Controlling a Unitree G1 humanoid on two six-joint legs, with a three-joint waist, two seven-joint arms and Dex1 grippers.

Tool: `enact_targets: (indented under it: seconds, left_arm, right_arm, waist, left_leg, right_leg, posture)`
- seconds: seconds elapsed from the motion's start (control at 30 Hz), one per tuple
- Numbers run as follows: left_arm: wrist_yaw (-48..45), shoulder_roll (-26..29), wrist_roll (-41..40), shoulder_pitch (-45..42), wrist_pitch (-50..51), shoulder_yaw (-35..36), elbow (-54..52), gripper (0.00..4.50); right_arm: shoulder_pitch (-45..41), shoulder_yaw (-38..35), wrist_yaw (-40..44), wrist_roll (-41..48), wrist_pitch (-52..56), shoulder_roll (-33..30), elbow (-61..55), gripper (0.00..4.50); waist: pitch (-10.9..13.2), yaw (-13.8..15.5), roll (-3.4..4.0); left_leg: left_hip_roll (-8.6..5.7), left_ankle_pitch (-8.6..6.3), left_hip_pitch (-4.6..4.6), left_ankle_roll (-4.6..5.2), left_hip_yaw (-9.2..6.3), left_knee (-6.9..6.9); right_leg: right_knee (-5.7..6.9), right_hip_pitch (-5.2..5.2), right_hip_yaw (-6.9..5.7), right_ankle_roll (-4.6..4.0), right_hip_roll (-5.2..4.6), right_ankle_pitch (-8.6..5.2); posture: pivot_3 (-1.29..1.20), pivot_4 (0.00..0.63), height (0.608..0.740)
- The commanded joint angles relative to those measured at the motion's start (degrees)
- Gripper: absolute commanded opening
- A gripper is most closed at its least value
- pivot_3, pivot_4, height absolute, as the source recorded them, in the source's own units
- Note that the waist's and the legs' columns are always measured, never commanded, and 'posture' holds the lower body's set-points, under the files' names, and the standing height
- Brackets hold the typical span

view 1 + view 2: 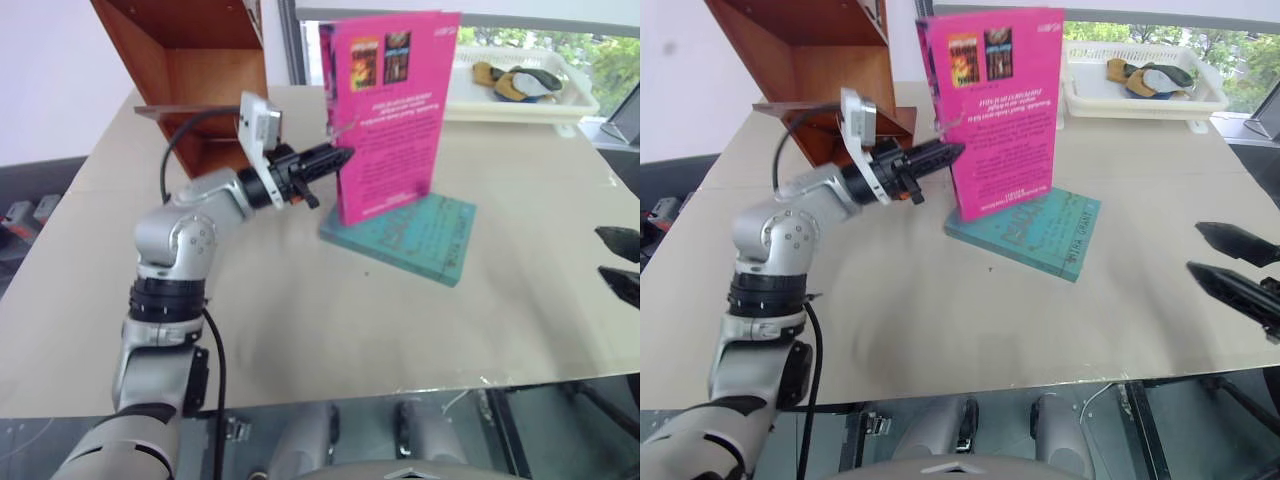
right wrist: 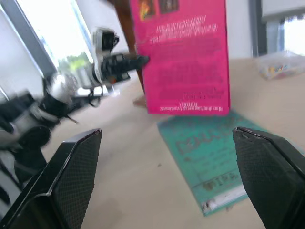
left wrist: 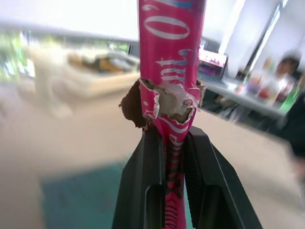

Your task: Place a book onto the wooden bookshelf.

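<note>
Book is upright in my left end effector, pinched by its torn spine, hanging just over the teal book lying flat on the bench. Wooden bookshelf sits behind my left arm. My right end effector hovers wide apart, holding nothing.

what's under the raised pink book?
A thinner teal book lies flat on the beige table beneath the thick pink paperback. Its far edge is covered by the pink cover.
</note>
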Motion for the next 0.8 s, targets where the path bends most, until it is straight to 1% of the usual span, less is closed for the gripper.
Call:
enact_targets:
  seconds: [0.03,0.1,0.23,0.3,0.43,0.57,0.67,0.8]
  left_arm:
    - [-5.99,6.84,16.44,-6.32,-16.54,-6.17,4.29,0.14]
    - [-8.32,10.92,23.86,-10.18,-23.88,-8.97,7.96,0.14]
    - [-10.49,15.89,33.06,-16.7,-33.25,-10.87,12.84,0.14]
    - [-11.19,17.16,36.2,-20.44,-36.37,-11.16,15.39,0.14]
    - [-13.55,17.6,38.39,-25.04,-41.33,-11.06,19.16,0.14]
    - [-10.96,16.25,40.02,-29.08,-46.1,-9.92,24.04,0.14]
    - [-10.77,15.03,39.59,-28.98,-48.85,-9.72,26.1,0.14]
    - [-11.98,11.12,35.12,-25.46,-47.85,-8.51,25.0,0.14]
  right_arm:
    - [-4.87,1.11,5.84,1.08,2.05,-3.07,8.28,4.5]
    - [-8.38,4.04,7.55,-1.75,1.27,-3.96,11.91,4.5]
    - [-13.62,7.34,9.37,-4.86,0.27,-4.27,16.36,4.5]
    - [-15.98,8.61,10.4,-6.21,0.02,-4.29,18.49,4.5]
    - [-19.95,11.17,12.85,-9.09,-0.67,-4.27,22.74,4.5]
    - [-23.12,13.09,14.56,-11.78,-1.72,-3.85,25.83,4.5]
    - [-23.74,13.11,15.26,-12.63,-1.93,-3.66,26.17,4.5]
    - [-22.98,12.41,15.9,-13.85,-2.39,-4.03,25.97,4.5]
  waist:
    - [0.03,-0.09,-0.01]
    - [0.06,-0.14,0.02]
    - [0.16,0.0,-0.04]
    - [0.21,0.17,0.0]
    - [0.37,0.14,-0.06]
    - [0.67,0.07,-0.18]
    - [0.7,0.04,-0.18]
    - [0.7,0.11,-0.19]
  left_leg:
    - [0.01,-0.01,0.03,0.03,0.06,-0.02]
    - [0.08,-0.02,0.02,0.05,0.14,-0.03]
    - [0.17,-0.05,-0.02,0.1,0.14,-0.03]
    - [0.15,-0.07,-0.19,0.13,0.14,0.03]
    - [0.13,-0.08,-0.27,0.17,0.16,0.12]
    - [0.14,-0.08,-0.35,0.17,0.14,0.15]
    - [0.17,-0.07,-0.35,0.16,0.11,0.16]
    - [0.16,-0.07,-0.38,0.16,0.13,0.18]
  right_leg:
    - [0.0,-0.01,0.05,0.0,0.0,0.0]
    - [-0.02,-0.05,0.11,-0.01,0.08,-0.01]
    - [-0.01,-0.1,0.1,0.08,0.14,0.04]
    - [0.04,-0.22,0.07,0.12,0.15,0.05]
    - [0.08,-0.24,0.03,0.16,0.14,0.05]
    - [0.28,-0.4,0.02,0.19,0.18,0.06]
    - [0.33,-0.42,0.0,0.2,0.2,0.07]
    - [0.32,-0.42,0.02,0.2,0.19,0.07]
  posture:
    - [0.0,0.15,0.74]
    - [0.0,0.15,0.74]
    - [0.0,0.15,0.74]
    - [0.0,0.15,0.74]
    - [0.0,0.15,0.74]
    - [0.0,0.15,0.74]
    - [0.0,0.15,0.74]
    - [0.0,0.15,0.74]
